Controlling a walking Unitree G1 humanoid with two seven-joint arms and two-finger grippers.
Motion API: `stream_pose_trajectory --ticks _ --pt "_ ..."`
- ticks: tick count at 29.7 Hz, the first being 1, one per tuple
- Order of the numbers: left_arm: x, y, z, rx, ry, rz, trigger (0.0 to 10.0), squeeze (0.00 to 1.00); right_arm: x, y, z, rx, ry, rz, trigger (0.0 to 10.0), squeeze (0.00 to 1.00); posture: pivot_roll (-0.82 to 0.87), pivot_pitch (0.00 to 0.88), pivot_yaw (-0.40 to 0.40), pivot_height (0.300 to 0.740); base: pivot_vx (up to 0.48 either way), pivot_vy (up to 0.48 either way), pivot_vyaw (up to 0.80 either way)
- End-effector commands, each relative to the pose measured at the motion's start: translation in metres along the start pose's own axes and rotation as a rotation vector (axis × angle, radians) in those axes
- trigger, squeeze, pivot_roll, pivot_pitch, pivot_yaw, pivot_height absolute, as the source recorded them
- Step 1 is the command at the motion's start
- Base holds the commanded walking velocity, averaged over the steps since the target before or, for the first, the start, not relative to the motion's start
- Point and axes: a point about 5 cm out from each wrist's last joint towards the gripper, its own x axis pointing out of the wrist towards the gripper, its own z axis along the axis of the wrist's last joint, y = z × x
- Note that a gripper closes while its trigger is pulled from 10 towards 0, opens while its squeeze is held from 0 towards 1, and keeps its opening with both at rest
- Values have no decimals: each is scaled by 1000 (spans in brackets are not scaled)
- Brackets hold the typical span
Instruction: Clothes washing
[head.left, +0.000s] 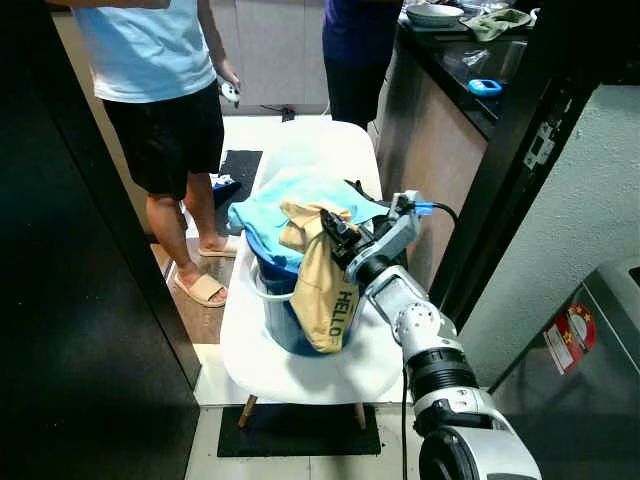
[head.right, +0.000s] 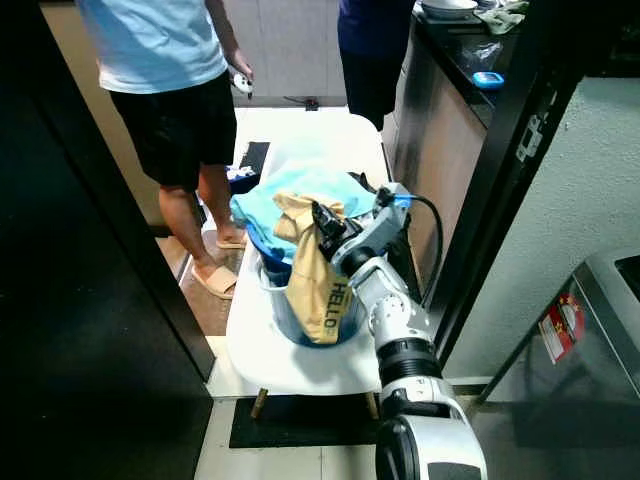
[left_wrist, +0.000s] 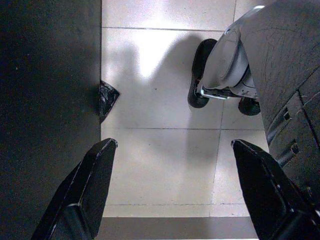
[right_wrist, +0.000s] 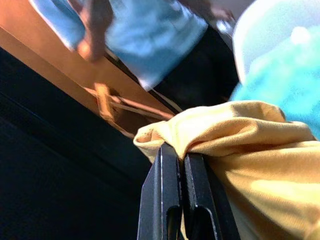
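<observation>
Right gripper (head.left: 335, 232) pinches yellow garment (head.left: 325, 290) beside person (head.left: 160, 90).

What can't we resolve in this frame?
- Bucket contents: head views, covered by the teal cloth and yellow shirt.
- Shirt print past "HELLO": folded under.
- Object in the person's hand: too small.
- Chair legs: mostly hidden under the seat.
- Right gripper grip depth: right wrist view, fabric bunches over the fingers.
</observation>
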Motion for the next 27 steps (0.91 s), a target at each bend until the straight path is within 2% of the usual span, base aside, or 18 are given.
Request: stream_pose_trajectory --ticks 1,3,6,8,12,15,18,20,22,23,25,27 --pt "3 -3 7 -21 -18 -2 10000 0 7 14 13 16 -48 82 0 0 128 0 -23 740 0 0 0" --pt "3 -3 7 -24 -8 0 10000 0 6 20 29 13 -83 161 0 0 122 0 -19 740 0 0 0" --pt "3 -3 7 -25 -4 0 10000 0 5 22 34 8 -95 189 0 0 122 0 -19 740 0 0 0" --pt "4 -4 9 -26 4 3 10000 0 3 22 46 -10 -131 204 0 0 121 0 -20 740 0 0 0" --pt "5 -4 10 -29 7 6 10000 0 1 20 55 -26 -163 196 0 0 119 0 -17 740 0 0 0" --pt "6 -4 13 -32 9 10 10000 0 -5 11 80 -70 -240 153 0 0 118 0 -16 740 0 0 0" --pt "7 -3 14 -33 12 11 10000 0 -8 7 92 -94 -266 128 0 0 113 0 -15 740 0 0 0" --pt "7 -3 14 -33 16 12 10000 0 -13 2 110 -114 -306 112 0 0 110 0 -14 740 0 0 0" --pt "7 -3 14 -33 16 12 10000 0 -13 2 110 -114 -306 112 0 0 110 0 -14 740 0 0 0" --pt "7 -2 14 -33 19 12 10000 0 -17 4 122 -146 -327 135 0 0 108 0 -14 740 0 0 0" --pt "6 -1 13 -34 25 14 10000 0 -26 15 141 -228 -347 259 0 0 105 0 -14 740 0 0 0" --pt "6 -1 13 -34 27 14 10000 0 -29 20 147 -257 -349 306 0 0 105 0 -14 740 0 0 0"
